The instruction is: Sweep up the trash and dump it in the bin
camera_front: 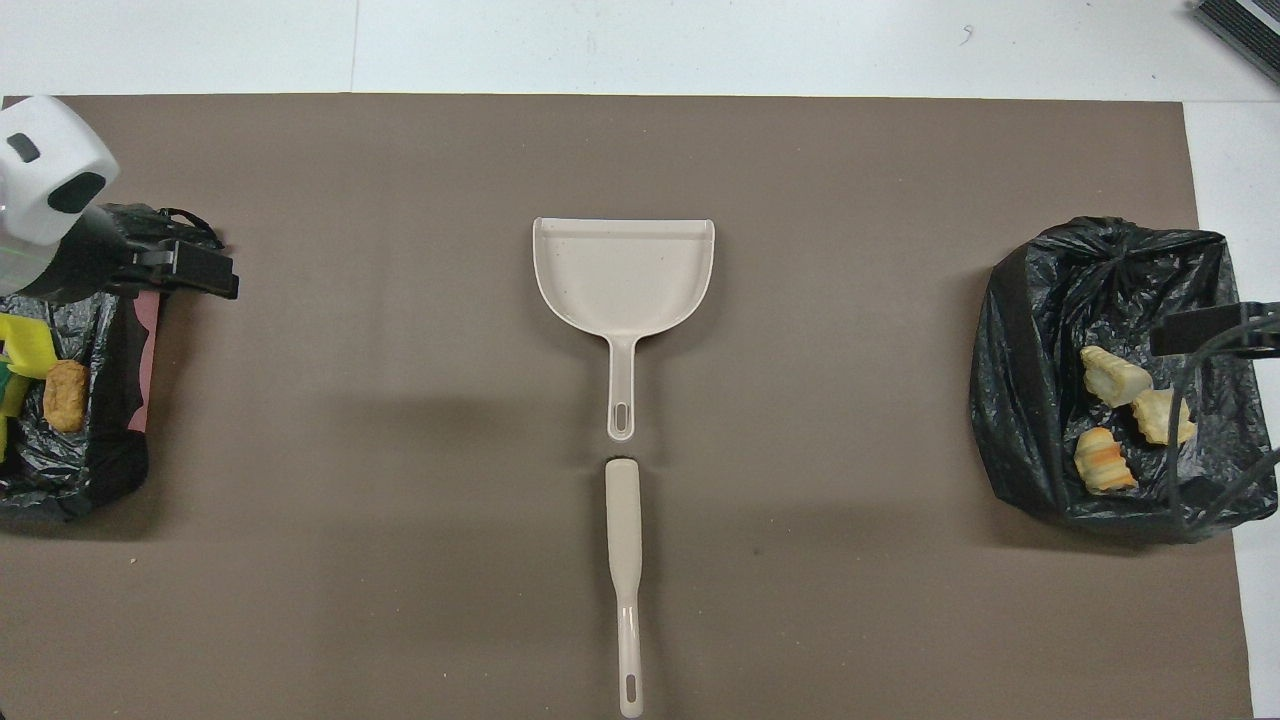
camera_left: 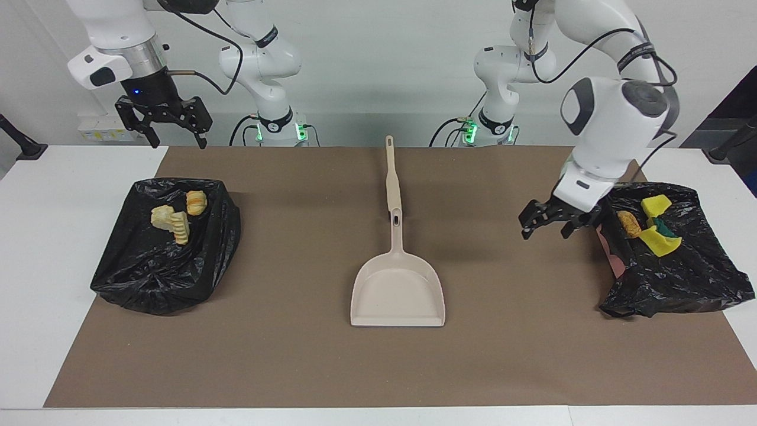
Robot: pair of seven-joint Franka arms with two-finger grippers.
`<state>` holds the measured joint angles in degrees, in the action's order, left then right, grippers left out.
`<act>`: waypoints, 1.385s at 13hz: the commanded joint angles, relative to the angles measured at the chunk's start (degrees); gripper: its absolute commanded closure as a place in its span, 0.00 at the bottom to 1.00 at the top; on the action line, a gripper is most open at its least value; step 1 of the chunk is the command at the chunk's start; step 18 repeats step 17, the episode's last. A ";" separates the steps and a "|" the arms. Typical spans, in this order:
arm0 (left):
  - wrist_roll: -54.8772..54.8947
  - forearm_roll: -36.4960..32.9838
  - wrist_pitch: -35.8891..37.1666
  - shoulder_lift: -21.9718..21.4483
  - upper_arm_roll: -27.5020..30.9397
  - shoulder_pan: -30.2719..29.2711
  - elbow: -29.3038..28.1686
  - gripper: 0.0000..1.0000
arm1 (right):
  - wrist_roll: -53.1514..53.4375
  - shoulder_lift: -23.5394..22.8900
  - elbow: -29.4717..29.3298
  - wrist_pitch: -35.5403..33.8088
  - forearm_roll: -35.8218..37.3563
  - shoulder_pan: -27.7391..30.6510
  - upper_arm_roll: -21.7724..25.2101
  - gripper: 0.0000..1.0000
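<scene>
Trash (camera_left: 646, 225) lies in the bag (camera_left: 692, 278) at the left arm's end, just beside the open, empty left gripper (camera_left: 550, 220); the right gripper (camera_left: 162, 121) waits open.

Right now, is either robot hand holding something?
No, nothing is held. The left gripper is open over the mat beside the bin with the yellow sponges. The right gripper is open, raised near the bin with the bread chunks.
</scene>
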<state>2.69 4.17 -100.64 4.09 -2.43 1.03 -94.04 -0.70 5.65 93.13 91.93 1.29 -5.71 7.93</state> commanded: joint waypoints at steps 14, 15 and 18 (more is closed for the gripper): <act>0.74 -2.68 14.25 -3.47 -0.03 0.02 5.27 0.00 | 0.62 0.76 1.44 0.62 0.82 0.00 -0.02 0.00; 0.92 -2.77 13.90 -3.64 -0.03 -0.06 5.10 0.00 | 0.62 0.76 1.44 0.62 0.82 0.08 -0.02 0.00; 0.92 -2.51 13.90 -3.73 -0.03 -1.11 4.92 0.00 | 0.62 0.85 1.44 0.53 0.82 0.08 -0.02 0.00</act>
